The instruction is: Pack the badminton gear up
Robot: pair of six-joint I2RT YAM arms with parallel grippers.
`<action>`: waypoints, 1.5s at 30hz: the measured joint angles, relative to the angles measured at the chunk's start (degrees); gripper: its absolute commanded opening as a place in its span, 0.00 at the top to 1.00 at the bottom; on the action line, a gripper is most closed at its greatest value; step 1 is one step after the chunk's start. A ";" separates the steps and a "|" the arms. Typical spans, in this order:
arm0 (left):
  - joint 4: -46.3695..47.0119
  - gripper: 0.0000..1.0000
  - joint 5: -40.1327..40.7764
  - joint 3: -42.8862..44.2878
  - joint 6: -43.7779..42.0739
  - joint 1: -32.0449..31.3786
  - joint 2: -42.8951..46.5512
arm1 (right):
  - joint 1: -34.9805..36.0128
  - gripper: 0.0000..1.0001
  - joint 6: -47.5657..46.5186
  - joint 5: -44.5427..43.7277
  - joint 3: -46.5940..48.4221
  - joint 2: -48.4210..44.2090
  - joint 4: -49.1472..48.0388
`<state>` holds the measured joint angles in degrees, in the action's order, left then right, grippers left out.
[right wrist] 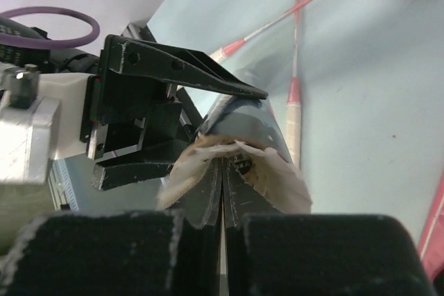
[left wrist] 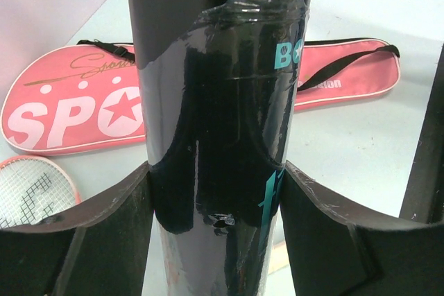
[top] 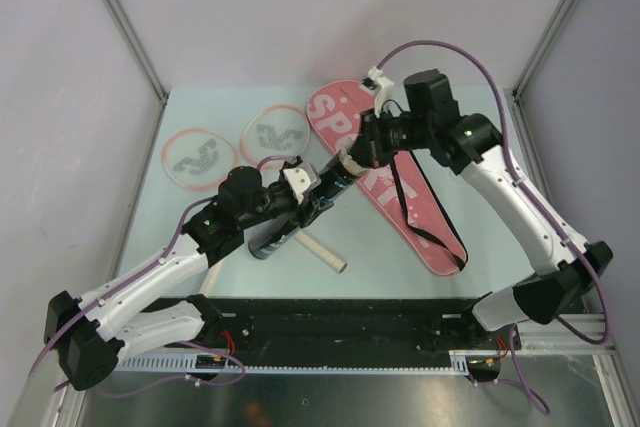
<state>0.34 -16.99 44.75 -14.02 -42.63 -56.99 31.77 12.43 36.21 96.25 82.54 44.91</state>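
Observation:
My left gripper (top: 300, 209) is shut on the black tube (top: 318, 195) and holds it tilted above the table; in the left wrist view the tube (left wrist: 222, 116) stands between both fingers (left wrist: 104, 233). My right gripper (top: 352, 162) is at the tube's upper end, shut with its tips inside a white feather shuttlecock (right wrist: 277, 171) at the tube's mouth (right wrist: 243, 119). Two pink-framed rackets (top: 200, 157) (top: 275, 132) lie at the back left. The pink "SPORT" bag (top: 420, 207) lies on the right under my right arm. No other shuttlecocks show.
One white racket handle (top: 322, 254) lies on the table below the tube. The racket shafts cross in the right wrist view (right wrist: 295, 53). The bag's black strap (top: 410, 217) lies loose over it. Grey walls close in the table on the left, back and right.

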 measured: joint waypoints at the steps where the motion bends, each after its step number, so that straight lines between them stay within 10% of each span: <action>1: 0.00 1.00 -0.11 0.00 0.00 0.00 0.00 | 0.76 1.00 0.00 -0.11 -0.02 0.90 -0.24; 16: -1.81 1.00 0.92 0.00 0.00 0.55 0.46 | 5.92 0.95 0.59 -5.22 -1.64 5.44 -3.37; 22: -2.80 1.00 1.81 -0.15 -0.04 0.74 0.68 | 5.75 0.64 -0.74 -8.28 -1.33 5.27 -2.86; 25: -1.70 1.00 2.08 -0.28 0.50 0.50 0.55 | 3.52 0.45 -0.46 -10.40 -1.25 2.05 -1.95; 36: 2.16 1.00 1.75 -0.28 1.49 0.04 -0.42 | -17.86 0.36 6.95 -26.86 -15.17 -21.86 -9.75; 45: 2.32 0.99 0.46 -0.28 2.38 -0.02 -0.31 | -30.73 0.39 14.40 -38.03 -21.66 5.95 -17.57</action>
<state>2.66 -16.53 44.47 -11.64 -42.65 -57.30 1.04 26.83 -1.83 74.59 88.49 27.33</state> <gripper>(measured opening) 0.679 0.660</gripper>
